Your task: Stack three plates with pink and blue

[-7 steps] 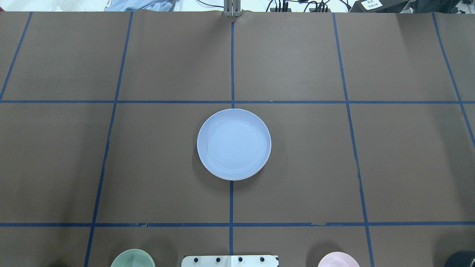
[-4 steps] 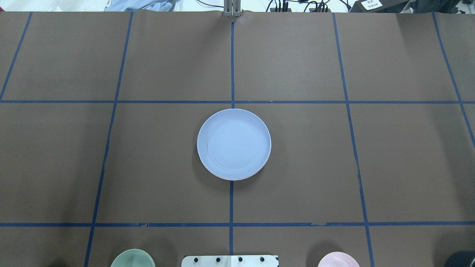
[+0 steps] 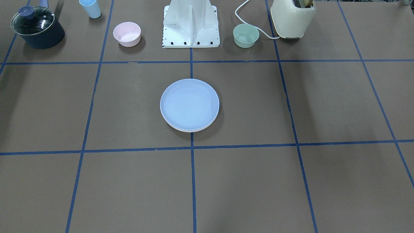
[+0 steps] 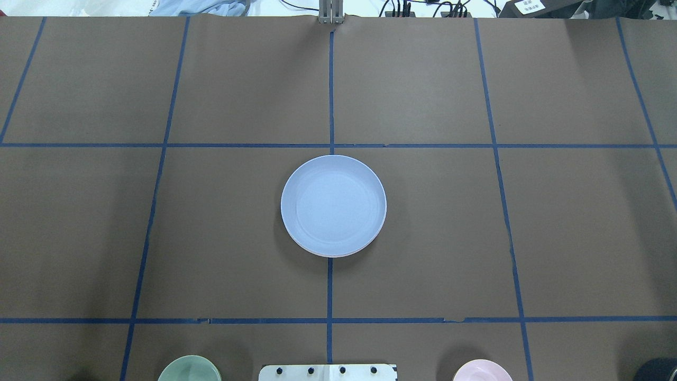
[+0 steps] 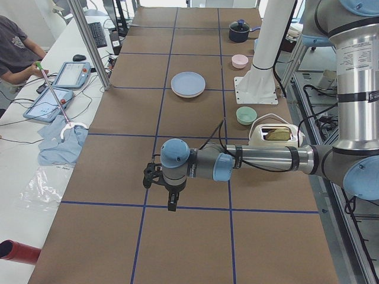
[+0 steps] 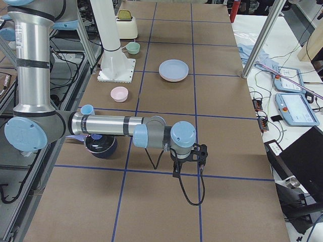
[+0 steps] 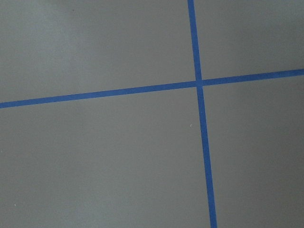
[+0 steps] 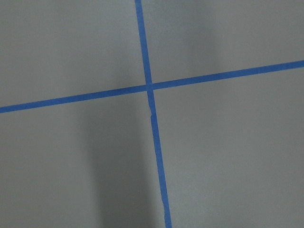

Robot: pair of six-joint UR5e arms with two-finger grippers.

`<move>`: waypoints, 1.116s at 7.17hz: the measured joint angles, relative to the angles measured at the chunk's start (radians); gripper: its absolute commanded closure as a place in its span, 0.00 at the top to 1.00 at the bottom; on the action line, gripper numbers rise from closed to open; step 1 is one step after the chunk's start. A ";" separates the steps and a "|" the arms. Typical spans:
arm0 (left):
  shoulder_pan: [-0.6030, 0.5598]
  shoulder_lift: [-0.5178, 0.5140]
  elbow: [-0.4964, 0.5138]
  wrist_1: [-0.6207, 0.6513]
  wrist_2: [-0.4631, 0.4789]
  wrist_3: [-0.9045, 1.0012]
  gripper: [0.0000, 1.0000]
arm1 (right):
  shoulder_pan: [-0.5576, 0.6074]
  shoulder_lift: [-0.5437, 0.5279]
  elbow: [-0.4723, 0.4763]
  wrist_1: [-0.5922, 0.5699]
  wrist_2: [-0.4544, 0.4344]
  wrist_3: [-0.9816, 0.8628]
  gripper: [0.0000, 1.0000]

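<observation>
While the left gripper [image 5: 171, 201] and right gripper [image 6: 177, 169] hang well above the table [image 4: 158, 238], nothing has shifted.
Blue plate [image 4: 333, 205] tops its stack [image 3: 191, 130] as before, well apart from both; both grippers are holding nothing, though whether either is open cannot be told.

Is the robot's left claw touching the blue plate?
Apart. The exterior left view shows the left gripper hanging over the bare brown table, while the blue plate sits far up the table, with open tabletop between them.
</observation>
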 measured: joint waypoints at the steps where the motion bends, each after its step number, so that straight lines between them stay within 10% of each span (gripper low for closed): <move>1: 0.000 0.002 -0.001 0.000 -0.009 0.000 1.00 | 0.000 0.000 0.000 0.000 0.000 0.002 1.00; 8: 0.000 0.003 0.002 -0.002 -0.011 0.000 1.00 | 0.000 0.005 0.000 0.000 0.000 0.001 1.00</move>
